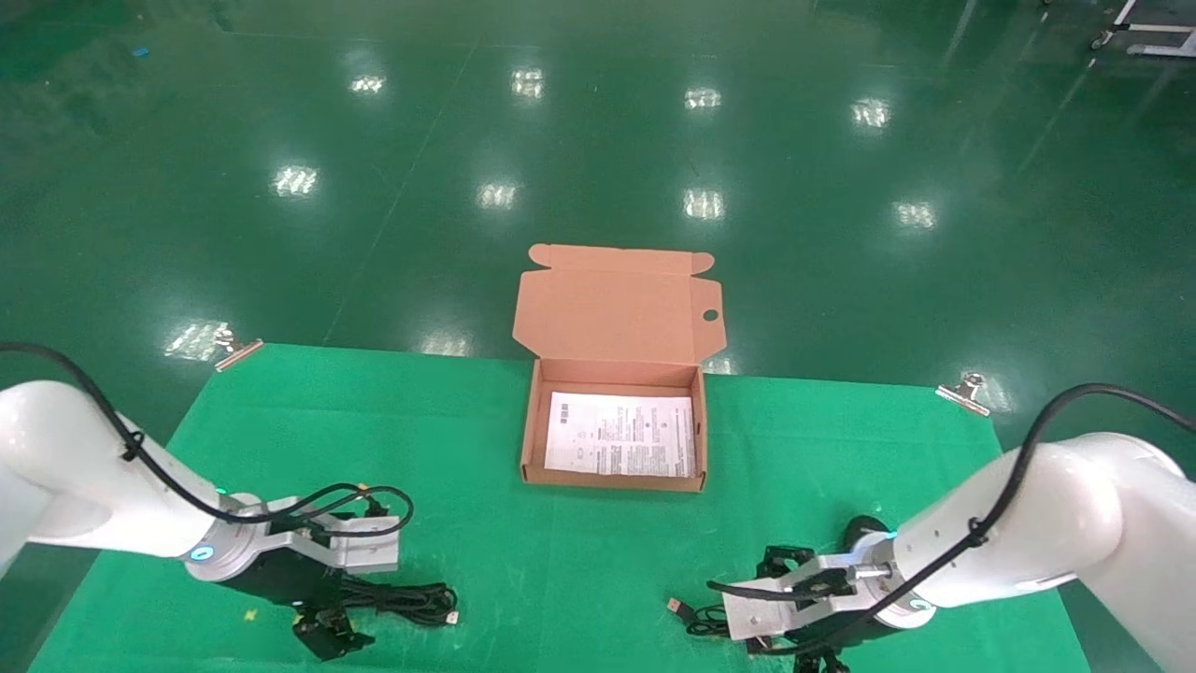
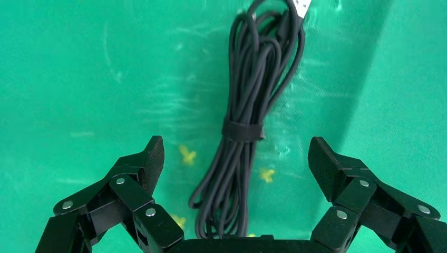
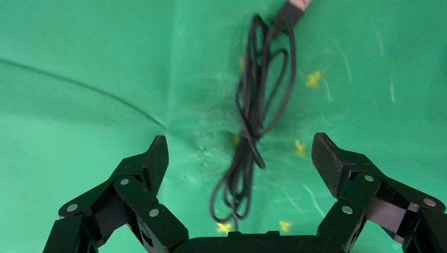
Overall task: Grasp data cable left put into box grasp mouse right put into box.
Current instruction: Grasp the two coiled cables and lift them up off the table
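The left hand (image 2: 236,158) hung low over the near-left part of the green bench (image 1: 467,523), its fingers (image 2: 145,163) spread wide apart with the data cable (image 2: 248,121) lying flat between them, untouched. The bundle was cinched by a dark strap about midway, and its silver plug tip pointed toward the middle of the bench. The right hand (image 3: 240,158) was likewise spread open over the near-right area, straddling the thin black cord (image 3: 258,116) with its USB plug. The mouse (image 1: 864,531) itself showed only as a dark shape just beyond that wrist in the head view. The box (image 1: 612,430) sat open at the far centre of the bench, its flap tilted back and a white printed sheet on its floor, with nothing else inside.

The chief risk on the left was a partial pinch: closing away from the strap could have caught only a few loops, leaving the rest to sag, unravel and drag over the box wall. On the right, the hand seemed lined up on the cord, not the mouse body. Closing there would likely have lifted the cord alone, leaving the mouse dangling or behind. The trailing plug could also have snagged on the box rim.
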Action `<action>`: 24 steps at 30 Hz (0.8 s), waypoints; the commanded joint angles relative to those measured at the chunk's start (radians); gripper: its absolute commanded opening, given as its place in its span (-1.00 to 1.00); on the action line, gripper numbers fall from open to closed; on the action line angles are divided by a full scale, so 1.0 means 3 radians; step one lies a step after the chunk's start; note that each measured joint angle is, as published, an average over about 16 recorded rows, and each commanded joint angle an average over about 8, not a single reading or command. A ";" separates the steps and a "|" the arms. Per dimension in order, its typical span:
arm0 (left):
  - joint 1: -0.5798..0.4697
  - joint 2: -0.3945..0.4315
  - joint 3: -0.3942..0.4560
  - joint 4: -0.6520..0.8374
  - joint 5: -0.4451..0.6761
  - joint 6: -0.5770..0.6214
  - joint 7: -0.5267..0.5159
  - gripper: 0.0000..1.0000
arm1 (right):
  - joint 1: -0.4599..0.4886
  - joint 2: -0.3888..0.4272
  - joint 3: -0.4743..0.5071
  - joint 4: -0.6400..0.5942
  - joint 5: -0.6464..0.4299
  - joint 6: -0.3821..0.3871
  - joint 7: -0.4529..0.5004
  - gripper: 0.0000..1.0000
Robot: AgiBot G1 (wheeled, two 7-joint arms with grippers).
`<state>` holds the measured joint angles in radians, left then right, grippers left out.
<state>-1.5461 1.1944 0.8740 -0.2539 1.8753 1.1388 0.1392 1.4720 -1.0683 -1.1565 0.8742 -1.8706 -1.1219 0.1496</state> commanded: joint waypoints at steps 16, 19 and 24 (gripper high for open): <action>-0.0004 0.0005 -0.0022 0.0091 -0.0031 -0.0051 0.0093 -1.00 | -0.0025 -0.0020 -0.0001 -0.0061 -0.0043 0.0090 -0.0013 -1.00; -0.0004 0.0005 -0.0021 0.0082 -0.0030 -0.0045 0.0087 -1.00 | -0.0022 -0.0019 -0.0004 -0.0055 -0.0043 0.0080 -0.0016 -1.00; -0.0004 0.0005 -0.0020 0.0072 -0.0029 -0.0038 0.0079 -1.00 | -0.0017 -0.0018 -0.0007 -0.0048 -0.0044 0.0068 -0.0019 -1.00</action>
<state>-1.5474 1.1957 0.8681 -0.2321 1.8666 1.1273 0.1631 1.4667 -1.0737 -1.1586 0.8597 -1.8838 -1.1011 0.1442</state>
